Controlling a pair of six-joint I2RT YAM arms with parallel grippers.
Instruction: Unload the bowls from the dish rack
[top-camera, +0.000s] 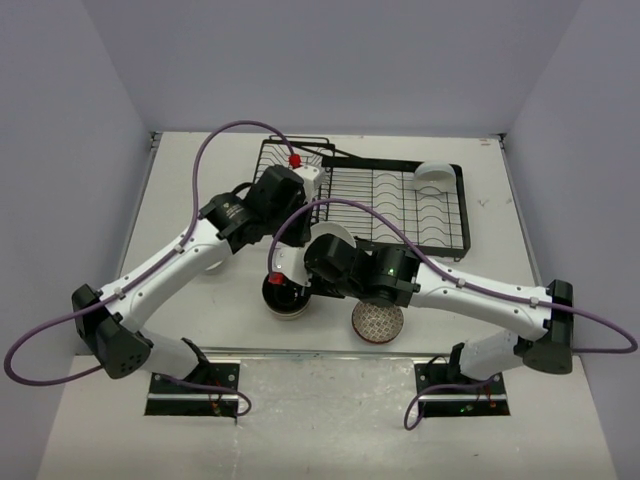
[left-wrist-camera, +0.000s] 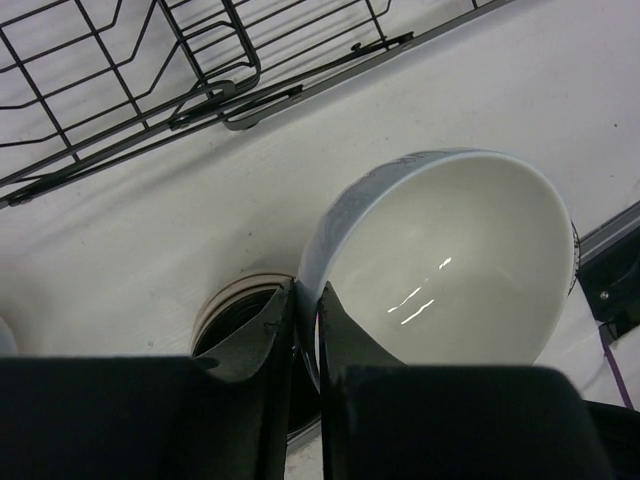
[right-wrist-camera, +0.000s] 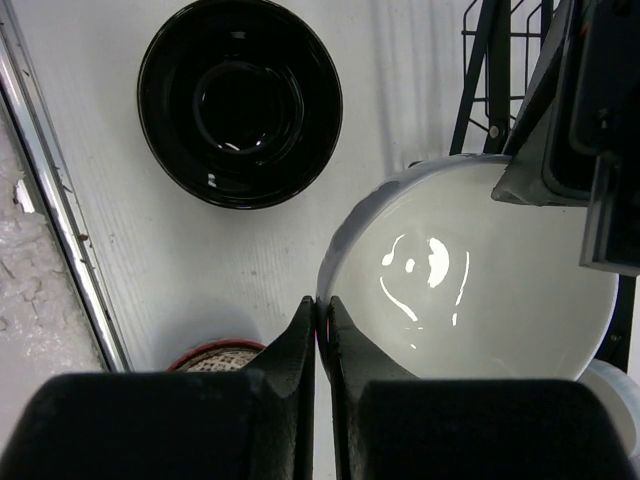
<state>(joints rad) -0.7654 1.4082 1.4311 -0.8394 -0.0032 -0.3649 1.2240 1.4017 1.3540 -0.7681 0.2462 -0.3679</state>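
The right gripper (right-wrist-camera: 322, 312) is closed narrow on the near rim of the blue-patterned white bowl (right-wrist-camera: 470, 300). The left gripper (left-wrist-camera: 307, 293) appears clamped on the same bowl's far rim. The dish rack (top-camera: 400, 205) lies beyond both grippers. A black-glazed bowl (right-wrist-camera: 240, 100) sits on the desk (right-wrist-camera: 250, 260), nearer the front edge and to the left of the right gripper.

My table (top-camera: 240, 325) is pale and matte, with a metal strip (right-wrist-camera: 60, 220) along its near edge. The rack (top-camera: 400, 205) stands flat on it, ahead and to the right of my right fingers (right-wrist-camera: 295, 345). Nearer the strip and to the left of those fingers a black bowl (right-wrist-camera: 240, 100) sits upright on the bare surface. A netted bowl (right-wrist-camera: 215, 355) rests to the right of them, close to the strip and apart from the black bowl. Seen past my left fingers (left-wrist-camera: 265, 340), the black bowl lies just behind the left one, and the rack's frame stretches ahead to the left.
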